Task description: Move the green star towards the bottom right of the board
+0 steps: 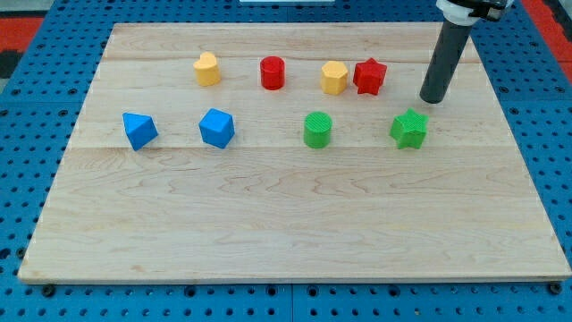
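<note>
The green star (409,128) lies on the wooden board (295,224) in the right half, in the middle row. My tip (433,99) stands on the board just above and slightly to the right of the green star, a small gap apart from it. The rod rises from there to the view's top right.
A green cylinder (317,129) lies left of the star. A red star (369,76) and a yellow block (334,77) lie upper left of it. A red cylinder (272,72), a yellow block (206,68) and two blue blocks (216,127) (139,131) lie further left.
</note>
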